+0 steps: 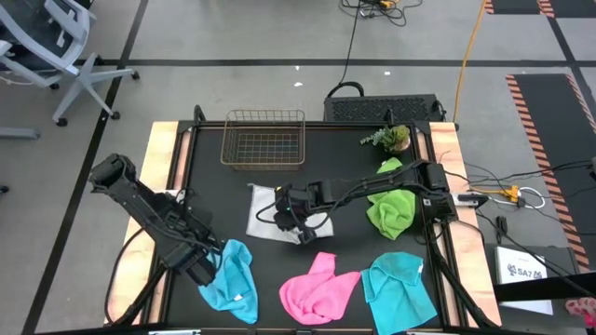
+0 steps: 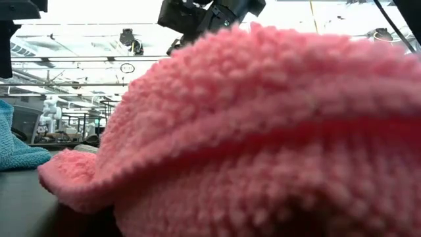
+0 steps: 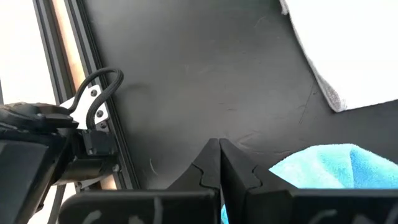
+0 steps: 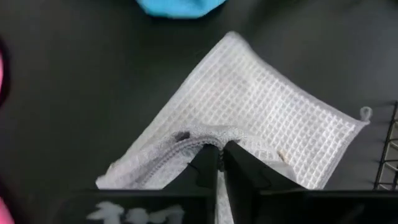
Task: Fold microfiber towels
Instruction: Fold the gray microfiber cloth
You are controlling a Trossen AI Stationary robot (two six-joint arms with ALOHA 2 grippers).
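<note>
A white-grey waffle towel (image 1: 263, 212) lies at the table's middle, with my right gripper (image 1: 300, 228) over its right part and shut on it (image 4: 219, 149). My left gripper (image 1: 205, 270) hovers shut near the front left (image 3: 219, 148), just left of a crumpled cyan towel (image 1: 235, 281) and touching nothing. A pink towel (image 1: 318, 290), a second cyan towel (image 1: 400, 290) and a lime green towel (image 1: 391, 209) lie bunched on the table. The pink towel (image 2: 263, 131) fills the low view. My right gripper pinches a raised ridge of the white-grey towel (image 4: 186, 144) between its two fingertips. The fingers slant down from the table's right side. One layer or several, I cannot tell. The rest of the towel (image 4: 273, 112) lies flat on the table.
A copper wire basket (image 1: 264, 140) stands at the far edge and a small green plant (image 1: 391, 140) at the far right. Bare black table (image 1: 345, 167) shows between the basket and the towels. Metal frame rails (image 3: 68, 81) border the left side.
</note>
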